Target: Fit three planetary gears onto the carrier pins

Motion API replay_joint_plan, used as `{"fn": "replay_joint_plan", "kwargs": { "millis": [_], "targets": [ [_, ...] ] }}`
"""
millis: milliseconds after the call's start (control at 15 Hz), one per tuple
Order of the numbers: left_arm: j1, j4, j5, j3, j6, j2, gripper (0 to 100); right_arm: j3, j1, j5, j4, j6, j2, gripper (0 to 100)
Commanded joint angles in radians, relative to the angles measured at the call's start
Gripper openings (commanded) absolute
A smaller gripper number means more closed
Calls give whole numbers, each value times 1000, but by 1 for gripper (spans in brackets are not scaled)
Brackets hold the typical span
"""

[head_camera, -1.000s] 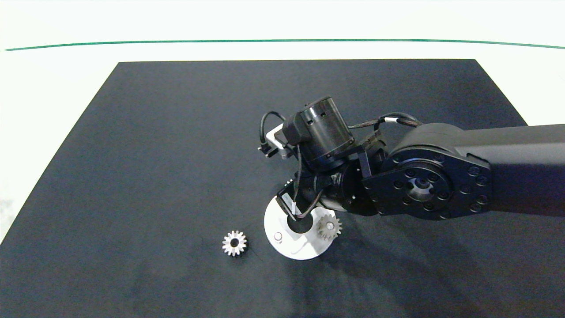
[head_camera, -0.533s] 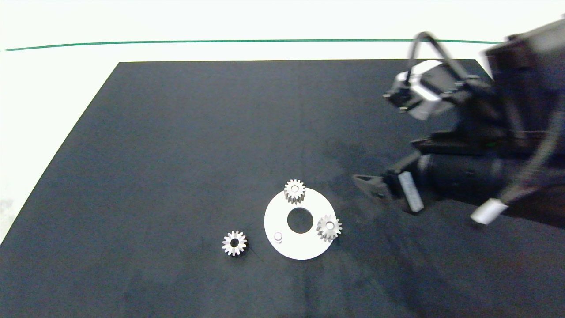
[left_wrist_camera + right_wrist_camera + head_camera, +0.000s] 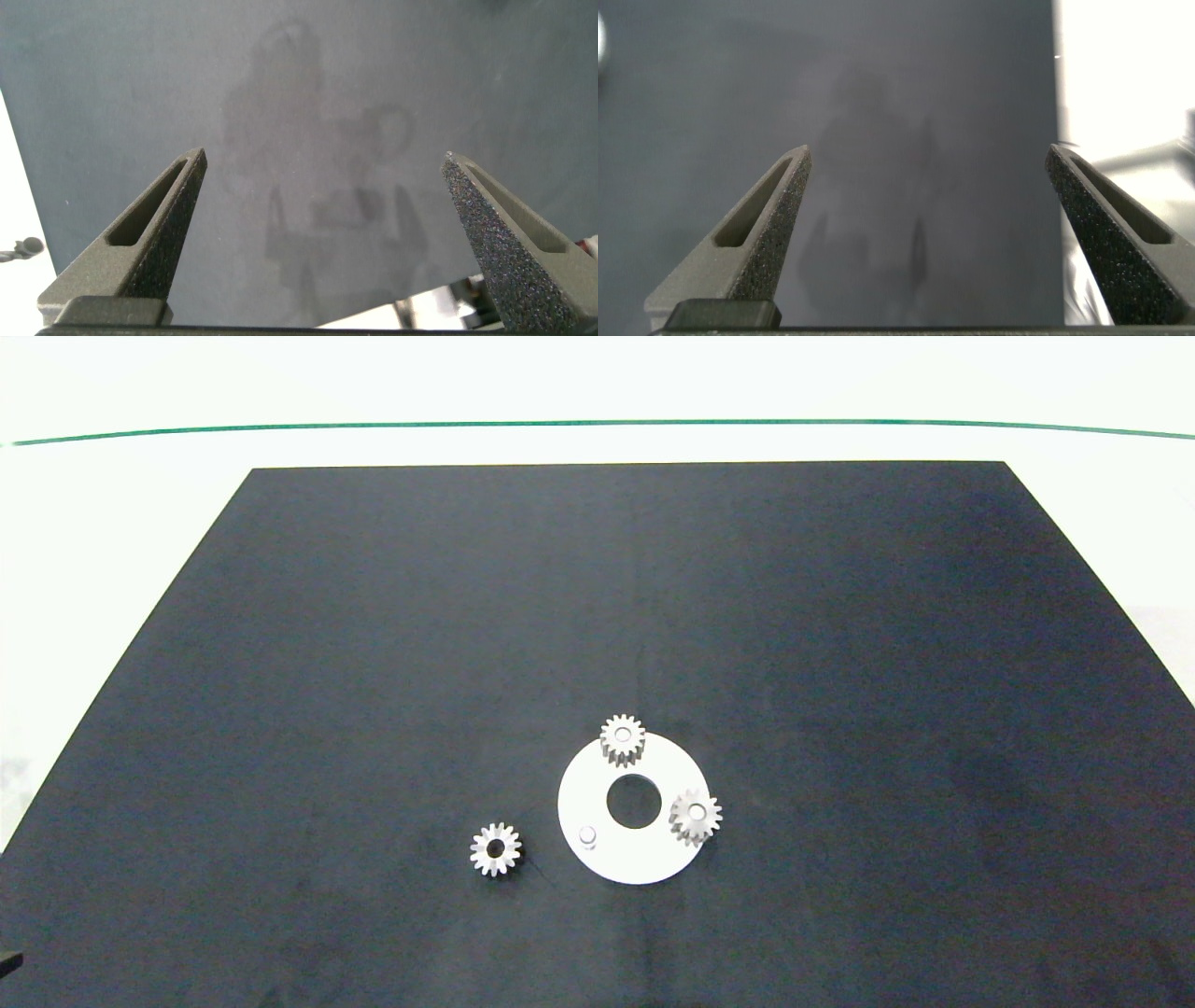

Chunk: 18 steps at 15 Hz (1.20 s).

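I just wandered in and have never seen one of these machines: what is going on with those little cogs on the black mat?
Nothing is being handled right now. Two planetary gears sit on pins of the white disc. The third gear lies loose on the black mat beside the disc, and one carrier pin stands bare. Both arms are out of the overhead view; the left gripper and right gripper hang open and empty over the mat.
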Motion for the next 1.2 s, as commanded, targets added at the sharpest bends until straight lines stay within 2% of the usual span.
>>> {"fn": "replay_joint_plan", "kwargs": {
  "millis": [67,267,333,400,467,533,600,733,800,867,1000,1133,1200],
  "targets": [
    [-22,-74,2,45,70,124,100,99,-215,-7,50,-33,-383,100],
    [-115,-204,2,80,69,241,100,99,-266,18,137,-47,-483,100],
    [-140,-326,3,126,69,318,100,99,-256,22,177,-42,-497,100],
    [-153,-435,3,163,70,379,100,100,-256,25,183,-37,-498,100],
    [-158,-500,3,180,70,419,100,102,-256,25,185,-36,-498,100],
    [-163,-619,3,195,70,512,100,117,-256,25,185,-36,-498,100],
    [-164,-655,3,194,67,560,100,141,-256,30,183,-37,-500,100],
    [-203,-663,3,189,60,604,100,186,-253,51,181,-37,-506,100],
    [-265,-663,3,180,1,615,100,212,-247,64,181,-37,-509,100],
    [-292,-663,5,168,-34,635,100,229,-238,70,178,-36,-507,100],
    [-293,-683,6,152,-32,690,100,247,-233,70,178,-36,-507,100],
    [-305,-784,9,154,-25,753,100,260,-232,70,178,-36,-512,100],
    [-322,-836,28,154,-17,781,100,264,-230,70,178,-36,-512,100]
  ]
}}
